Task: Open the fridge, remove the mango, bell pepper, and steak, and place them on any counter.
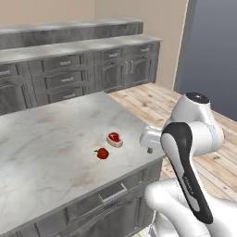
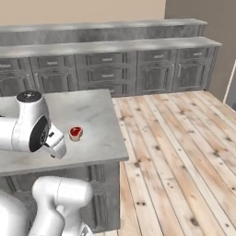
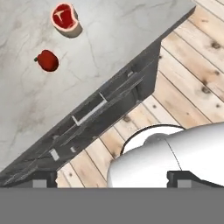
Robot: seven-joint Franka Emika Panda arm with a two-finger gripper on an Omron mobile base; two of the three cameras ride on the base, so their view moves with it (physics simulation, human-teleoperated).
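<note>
**One steak and one bell pepper on the island table, hand held off its corner**

One steak (image 1: pixel 114 139) and one red bell pepper (image 1: pixel 102 153) lie on the marble table (image 1: pixel 51 139), near each other but apart, the pepper on the side nearer the drawer front. Both sit close to the table's near right corner, a little way in from its edges; the rest of the top around them is bare. From the right base camera the steak (image 2: pixel 76 132) shows just beside the white wrist, with plank floor (image 2: pixel 175 152) open beyond the table's right edge.

The hand camera looks down past the table edge: the steak (image 3: pixel 65 19) and bell pepper (image 3: pixel 47 60) lie far up in its view, well apart from the fingers (image 3: pixel 41 179), whose dark tips sit at the bottom over the drawer front (image 3: pixel 94 116) and floor. The tips stand widely apart, with nothing between them.

The long two-tier wall cabinets (image 1: pixel 69 60) run behind the table.
</note>
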